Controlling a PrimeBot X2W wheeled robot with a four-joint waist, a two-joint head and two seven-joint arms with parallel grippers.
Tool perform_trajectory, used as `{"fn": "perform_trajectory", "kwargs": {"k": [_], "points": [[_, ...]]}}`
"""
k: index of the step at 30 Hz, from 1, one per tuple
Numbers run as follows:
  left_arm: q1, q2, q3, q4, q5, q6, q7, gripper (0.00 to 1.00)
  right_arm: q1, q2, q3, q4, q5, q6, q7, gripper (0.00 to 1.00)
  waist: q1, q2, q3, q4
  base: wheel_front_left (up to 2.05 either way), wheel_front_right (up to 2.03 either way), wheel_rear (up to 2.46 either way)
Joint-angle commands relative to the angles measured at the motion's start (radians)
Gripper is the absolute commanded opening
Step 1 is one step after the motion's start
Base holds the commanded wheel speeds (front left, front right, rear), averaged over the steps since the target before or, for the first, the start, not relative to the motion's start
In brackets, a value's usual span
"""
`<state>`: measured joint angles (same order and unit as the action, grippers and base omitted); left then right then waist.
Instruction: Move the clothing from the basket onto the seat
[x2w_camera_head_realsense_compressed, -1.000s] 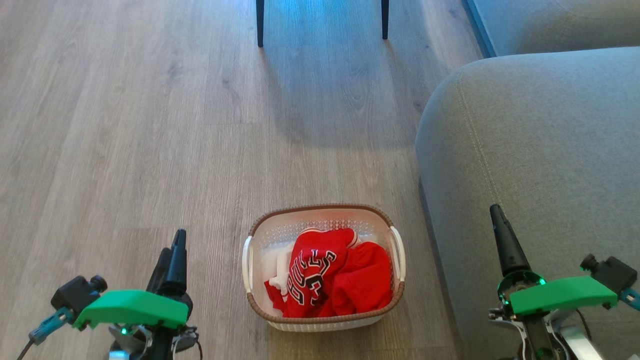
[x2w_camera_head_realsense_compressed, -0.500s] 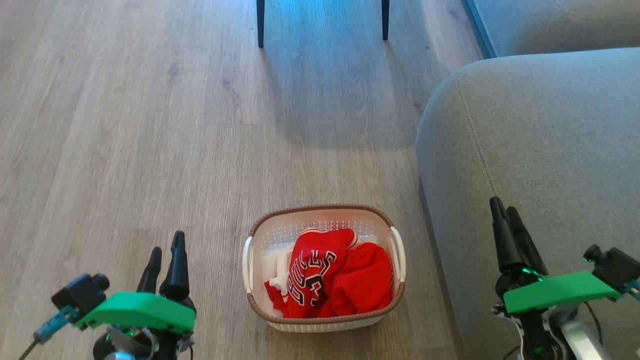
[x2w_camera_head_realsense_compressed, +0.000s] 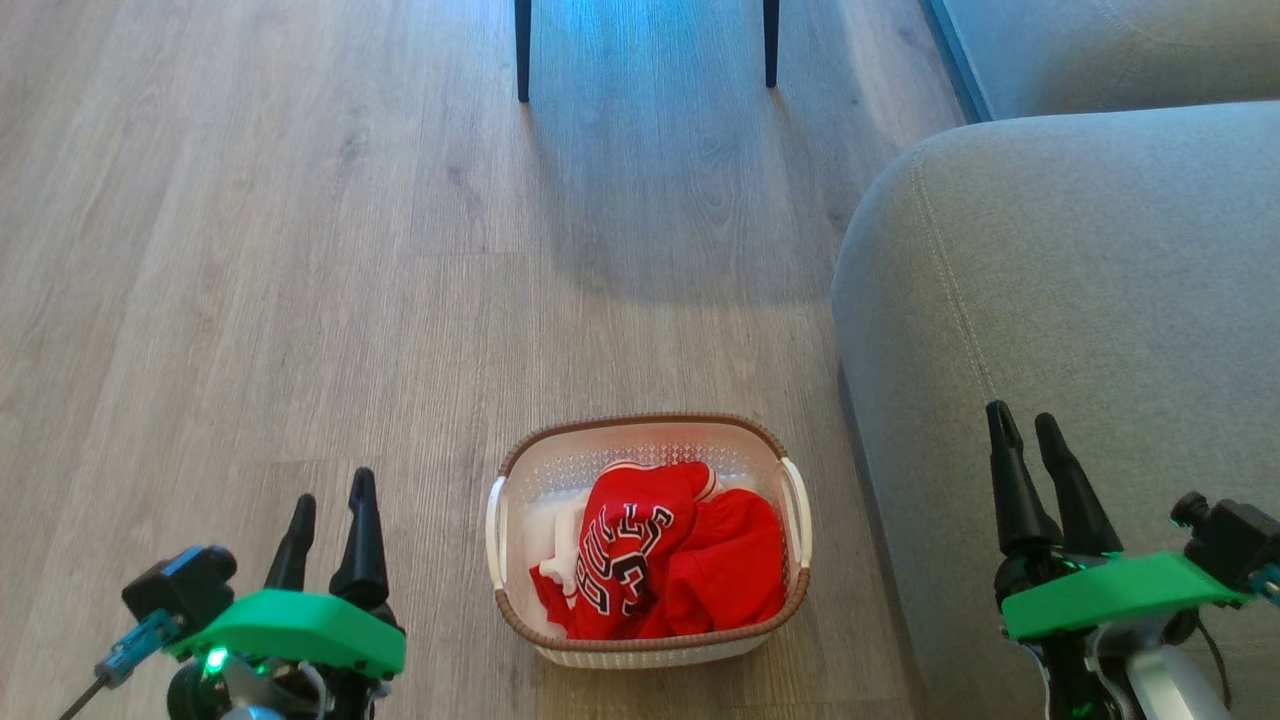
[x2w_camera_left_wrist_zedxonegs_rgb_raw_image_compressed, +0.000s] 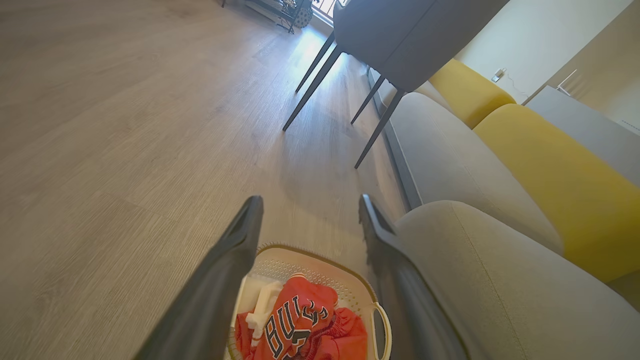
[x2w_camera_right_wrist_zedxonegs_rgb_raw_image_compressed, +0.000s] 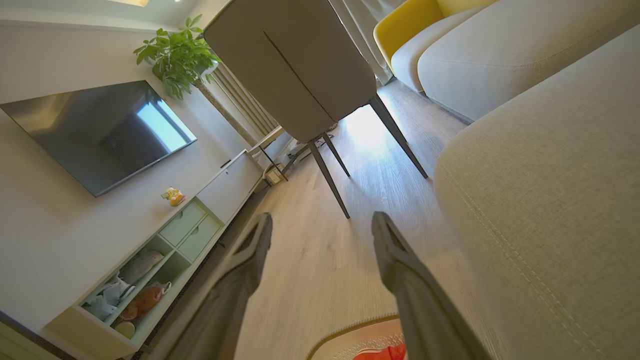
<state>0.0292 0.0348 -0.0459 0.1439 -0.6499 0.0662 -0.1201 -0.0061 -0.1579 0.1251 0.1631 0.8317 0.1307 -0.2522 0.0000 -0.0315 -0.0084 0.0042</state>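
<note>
Beside basket (x2w_camera_head_realsense_compressed: 650, 641), both tools (x2w_camera_head_realsense_compressed: 332, 488) (x2w_camera_head_realsense_compressed: 1020, 414) now face-on

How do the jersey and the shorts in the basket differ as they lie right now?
The jersey carries black-and-white lettering and white striped trim; the shorts are plain red. The jersey sits in the middle of the basket; the shorts lie on its right side, nearer the seat. Both are bright red, crumpled, pressed against each other and inside the basket.
</note>
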Motion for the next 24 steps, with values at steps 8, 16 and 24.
{"fn": "perform_trajectory", "kwargs": {"k": [8,16,24], "points": [[-0.019,0.011,0.012,-0.041,0.121,0.022,-0.039,1.0,-0.018,0.02,-0.031,-0.047,-0.153,0.0,-0.007,1.0,0.0,0.0,0.0,0.002,0.0,0.0,0.0],[-0.015,0.012,0.011,-0.044,0.223,0.029,-0.063,1.0,-0.015,0.04,-0.059,-0.054,-0.273,0.0,-0.007,1.0,0.0,0.0,-0.002,0.004,0.0,0.0,0.0],[-0.012,0.013,0.001,-0.038,0.338,0.036,-0.089,1.0,-0.012,0.063,-0.081,-0.06,-0.4,0.0,-0.008,1.0,0.0,0.0,-0.005,0.004,0.0,0.0,0.0]]}}
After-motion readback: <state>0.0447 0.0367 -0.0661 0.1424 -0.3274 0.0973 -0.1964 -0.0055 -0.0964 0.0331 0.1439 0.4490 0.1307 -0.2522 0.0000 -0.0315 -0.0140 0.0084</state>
